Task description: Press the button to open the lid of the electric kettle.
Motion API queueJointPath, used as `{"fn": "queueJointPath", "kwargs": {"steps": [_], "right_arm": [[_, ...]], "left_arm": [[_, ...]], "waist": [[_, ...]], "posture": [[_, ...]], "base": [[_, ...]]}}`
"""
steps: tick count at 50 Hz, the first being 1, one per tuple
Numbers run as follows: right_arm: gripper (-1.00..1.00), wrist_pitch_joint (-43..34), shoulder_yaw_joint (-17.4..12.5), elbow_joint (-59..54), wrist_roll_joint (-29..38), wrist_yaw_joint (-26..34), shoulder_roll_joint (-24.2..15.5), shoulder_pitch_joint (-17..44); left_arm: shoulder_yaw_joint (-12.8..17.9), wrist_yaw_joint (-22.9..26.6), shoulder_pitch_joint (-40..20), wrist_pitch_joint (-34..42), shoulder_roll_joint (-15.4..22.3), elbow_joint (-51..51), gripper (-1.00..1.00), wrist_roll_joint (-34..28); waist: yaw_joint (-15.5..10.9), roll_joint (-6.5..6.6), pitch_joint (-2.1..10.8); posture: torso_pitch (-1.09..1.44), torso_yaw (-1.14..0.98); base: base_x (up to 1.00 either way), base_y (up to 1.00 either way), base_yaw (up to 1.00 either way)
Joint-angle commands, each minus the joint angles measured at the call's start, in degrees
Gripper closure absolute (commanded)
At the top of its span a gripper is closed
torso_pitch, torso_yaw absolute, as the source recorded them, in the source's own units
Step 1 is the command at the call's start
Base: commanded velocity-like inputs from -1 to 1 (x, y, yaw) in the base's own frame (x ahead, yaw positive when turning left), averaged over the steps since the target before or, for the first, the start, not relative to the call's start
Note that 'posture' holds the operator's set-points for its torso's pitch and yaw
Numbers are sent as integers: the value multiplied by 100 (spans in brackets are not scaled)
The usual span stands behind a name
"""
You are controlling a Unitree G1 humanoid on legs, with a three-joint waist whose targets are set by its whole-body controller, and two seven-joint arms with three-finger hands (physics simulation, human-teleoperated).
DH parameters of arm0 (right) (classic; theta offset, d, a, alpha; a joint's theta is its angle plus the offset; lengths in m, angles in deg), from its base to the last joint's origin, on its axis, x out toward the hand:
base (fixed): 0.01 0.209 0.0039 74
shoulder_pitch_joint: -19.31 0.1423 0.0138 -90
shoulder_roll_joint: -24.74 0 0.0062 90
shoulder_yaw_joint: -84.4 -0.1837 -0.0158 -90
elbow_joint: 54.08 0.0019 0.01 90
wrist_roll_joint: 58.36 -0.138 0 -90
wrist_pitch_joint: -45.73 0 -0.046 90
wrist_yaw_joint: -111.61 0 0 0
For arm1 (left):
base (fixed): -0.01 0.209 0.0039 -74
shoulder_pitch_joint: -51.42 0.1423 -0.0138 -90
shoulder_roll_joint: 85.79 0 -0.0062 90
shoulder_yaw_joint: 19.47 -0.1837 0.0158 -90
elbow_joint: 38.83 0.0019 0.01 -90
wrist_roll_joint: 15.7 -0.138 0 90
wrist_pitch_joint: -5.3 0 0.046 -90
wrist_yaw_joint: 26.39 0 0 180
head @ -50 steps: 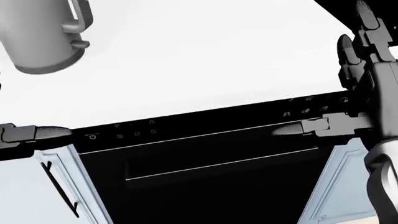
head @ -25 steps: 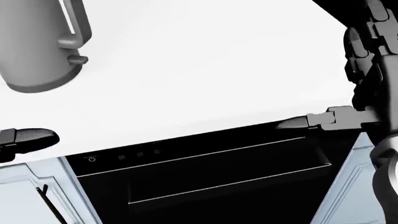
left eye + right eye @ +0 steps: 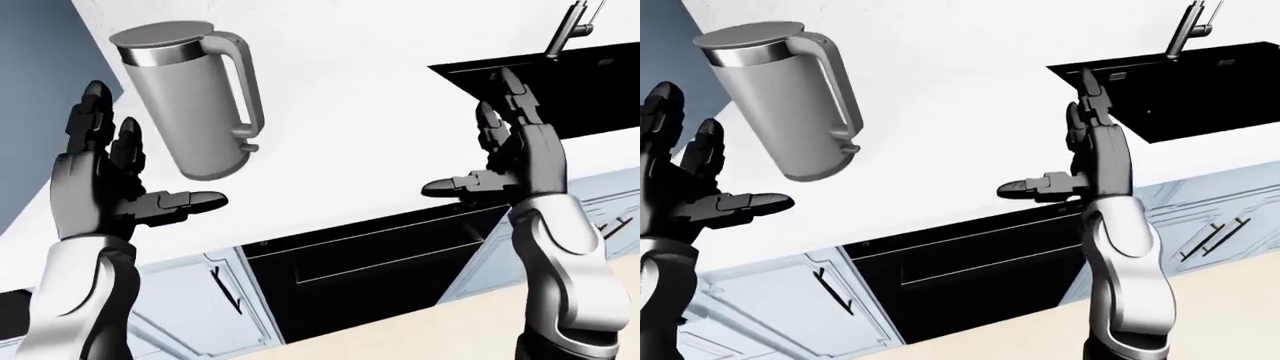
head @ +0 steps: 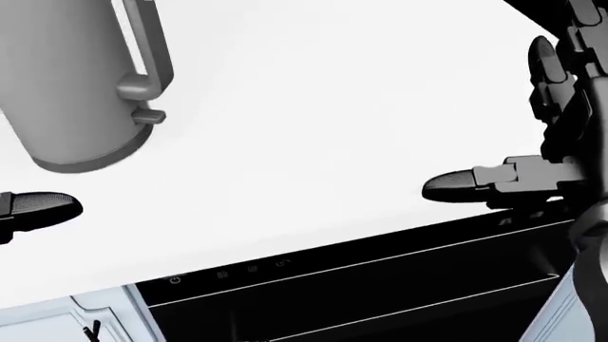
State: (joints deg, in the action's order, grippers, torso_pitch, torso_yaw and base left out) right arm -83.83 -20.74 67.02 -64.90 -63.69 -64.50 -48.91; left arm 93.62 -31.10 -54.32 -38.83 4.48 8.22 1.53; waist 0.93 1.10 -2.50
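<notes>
The grey electric kettle stands on the white counter, its lid shut and its handle facing right in the left-eye view. A small tab sticks out under the handle. My left hand is open, palm facing right, just left of and below the kettle, not touching it. My right hand is open, palm facing left, well to the kettle's right. In the head view only the left thumb and part of the right hand show.
A black sink with a faucet is set in the counter at the upper right. A black appliance front sits under the counter edge between pale blue cabinet doors. A blue wall is at the left.
The head view has shifted: the kettle is larger and lower in the picture, and the counter edge and black appliance have slid down. Both hands stay open.
</notes>
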Motion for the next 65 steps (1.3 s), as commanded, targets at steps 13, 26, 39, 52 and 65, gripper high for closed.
{"fn": "queueJointPath", "kwargs": {"steps": [13, 26, 39, 52, 65], "right_arm": [[-100, 99, 9, 149, -50, -19, -33, 160], [-100, 81, 12, 145, -52, -31, -42, 182], [-100, 27, -2, 168, -77, -50, -62, 208], [-100, 9, 7, 191, -76, -48, -60, 194], [-100, 45, -2, 164, -71, -46, -59, 191]], "left_arm": [[132, -12, -7, -146, 74, -128, -100, -4], [150, -12, -55, -81, 106, -163, -100, 16], [183, -49, -97, -17, 151, -190, -100, 79], [181, -63, -88, -20, 155, -190, -100, 93], [191, -66, -81, -6, 161, -214, -100, 113]], "waist": [[-93, -76, 95], [-31, -30, 77], [-102, -110, 122], [-47, -27, 91], [-86, -118, 114]], "posture": [[0, 0], [0, 0], [0, 0], [0, 0], [0, 0]], "base": [[12, 25, 0], [10, 23, 0], [6, 20, 0], [4, 20, 0], [4, 20, 0]]}}
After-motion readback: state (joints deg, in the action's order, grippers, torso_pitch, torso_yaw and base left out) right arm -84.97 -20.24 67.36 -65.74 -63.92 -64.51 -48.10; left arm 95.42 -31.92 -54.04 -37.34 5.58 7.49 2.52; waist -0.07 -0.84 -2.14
